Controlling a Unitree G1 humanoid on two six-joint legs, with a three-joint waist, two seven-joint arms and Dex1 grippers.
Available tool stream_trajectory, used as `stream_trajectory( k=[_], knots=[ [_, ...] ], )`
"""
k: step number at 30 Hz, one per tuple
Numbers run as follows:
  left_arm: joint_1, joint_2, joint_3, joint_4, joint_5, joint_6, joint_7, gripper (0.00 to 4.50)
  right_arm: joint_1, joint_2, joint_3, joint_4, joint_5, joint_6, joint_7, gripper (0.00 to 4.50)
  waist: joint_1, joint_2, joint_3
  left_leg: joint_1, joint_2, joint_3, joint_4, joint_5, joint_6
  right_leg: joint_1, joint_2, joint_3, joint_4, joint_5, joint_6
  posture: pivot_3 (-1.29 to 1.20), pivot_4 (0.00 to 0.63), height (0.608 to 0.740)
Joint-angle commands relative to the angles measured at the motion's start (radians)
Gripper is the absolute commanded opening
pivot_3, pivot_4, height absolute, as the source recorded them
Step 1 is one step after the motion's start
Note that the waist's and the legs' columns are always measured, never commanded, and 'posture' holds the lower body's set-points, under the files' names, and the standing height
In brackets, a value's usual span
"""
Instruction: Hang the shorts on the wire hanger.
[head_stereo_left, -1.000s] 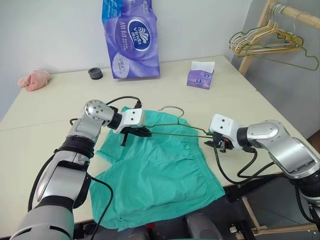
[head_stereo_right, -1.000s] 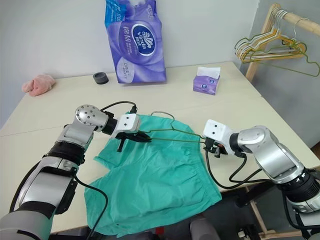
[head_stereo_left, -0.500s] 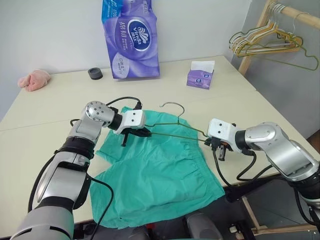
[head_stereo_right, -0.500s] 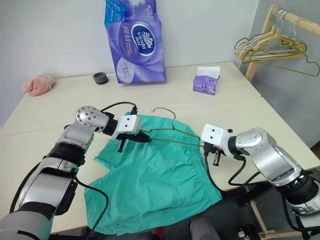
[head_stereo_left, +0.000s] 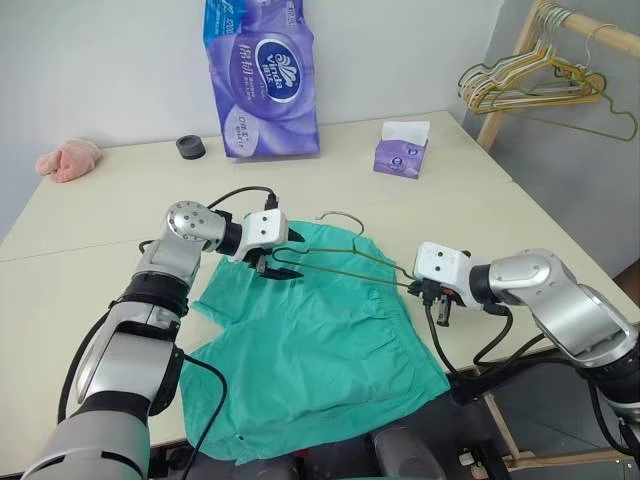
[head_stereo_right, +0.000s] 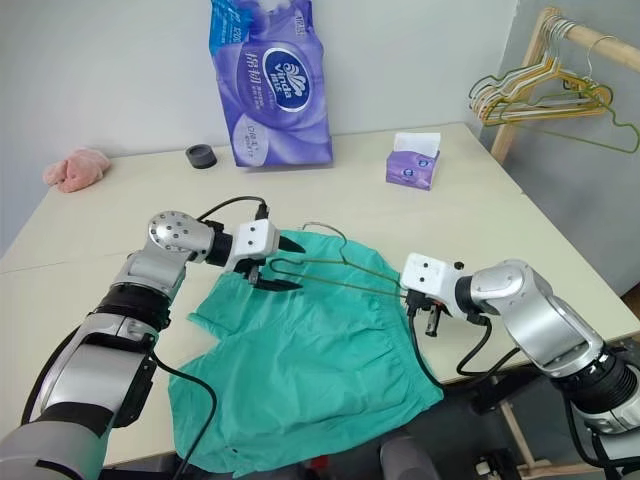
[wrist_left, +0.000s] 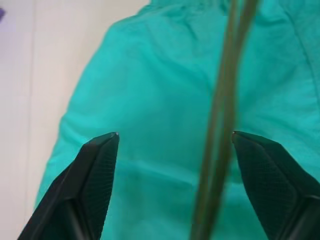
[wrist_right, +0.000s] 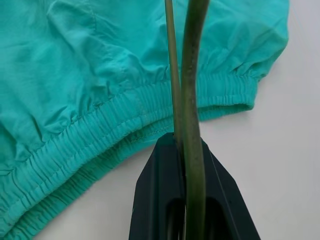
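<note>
The shorts (head_stereo_left: 320, 350) lay spread at the lower centre of the counter (head_stereo_left: 100, 230), the wire hanger (head_stereo_left: 345, 265) over their upper edge. The right gripper (head_stereo_left: 432, 292) was clamped on the hanger's right end. The left gripper (head_stereo_left: 277, 262) stood spread at its left end, apparently not gripping the wire.

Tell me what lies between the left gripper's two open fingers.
In the left wrist view, the wire hanger runs between the left gripper fingers, untouched, over the shorts.

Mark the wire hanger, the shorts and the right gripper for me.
wire hanger (head_stereo_left: 340, 268): left eye view, on the lower wire over the cloth.
shorts (head_stereo_left: 320, 350): left eye view, on the middle of the fabric.
right gripper (wrist_right: 187, 150): right wrist view, where the fingers clamp the hanger wire.
</note>
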Motion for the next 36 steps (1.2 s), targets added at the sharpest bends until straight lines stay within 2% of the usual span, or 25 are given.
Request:
stream_trajectory(
  k=[1,4,10,14,18,28,36],
  knots=[
    [-0.057,0.033,0.053,0.032,-0.027,0.014,0.027,3.65,-0.003,-0.010,-0.049,-0.038,0.015,0.004,0.006,0.00,0.000,0.000,0.000,0.000,0.000,0.000,0.000,0.000,0.000,0.000,0.000,0.000,0.000,0.000,0.000,-0.27,0.074,0.740],
    [-0.121,0.073,0.092,0.133,-0.015,0.015,0.104,3.65,0.022,-0.012,-0.089,-0.051,0.045,0.032,0.010,0.00,0.000,0.000,0.000,0.000,0.000,0.000,0.000,0.000,0.000,0.000,0.000,-0.001,0.000,0.000,0.000,-0.26,0.073,0.740],
    [-0.182,0.105,0.133,0.246,-0.034,0.043,0.161,3.65,0.090,-0.014,-0.257,-0.096,0.177,0.169,-0.001,0.00,0.003,-0.001,0.000,-0.001,-0.001,-0.001,0.000,0.000,0.000,0.000,0.000,-0.001,0.000,0.000,0.000,-0.26,0.072,0.740],
    [-0.135,0.090,0.171,0.243,-0.086,0.096,0.089,3.65,0.259,-0.041,-0.462,-0.149,0.255,0.274,-0.023,0.00,0.006,0.000,-0.001,-0.001,0.000,-0.001,-0.001,0.000,0.000,-0.001,0.000,-0.001,0.000,0.000,0.000,-0.27,0.071,0.740],
    [-0.099,0.064,0.177,0.224,-0.095,0.126,0.080,3.65,0.367,0.011,-0.585,-0.201,0.305,0.330,-0.080,0.00,0.007,0.000,-0.003,-0.001,-0.001,-0.001,0.002,0.000,0.000,0.001,0.000,-0.001,0.001,0.000,0.000,-0.28,0.071,0.740],
    [-0.100,0.032,0.164,0.208,-0.085,0.147,0.066,3.65,0.409,0.166,-0.700,-0.257,0.436,0.425,-0.200,0.00,-0.009,-0.001,-0.003,-0.001,0.000,-0.001,0.001,0.000,0.000,0.000,0.000,-0.001,0.001,0.000,0.000,-0.30,0.069,0.740],
    [-0.040,0.000,0.149,0.138,-0.090,0.163,0.009,3.65,0.439,0.217,-0.806,-0.265,0.527,0.475,-0.259,0.00,-0.011,0.001,-0.004,-0.001,0.000,-0.002,0.001,0.000,0.000,0.000,0.000,-0.001,0.001,0.000,0.000,-0.31,0.067,0.740]
  ],
)
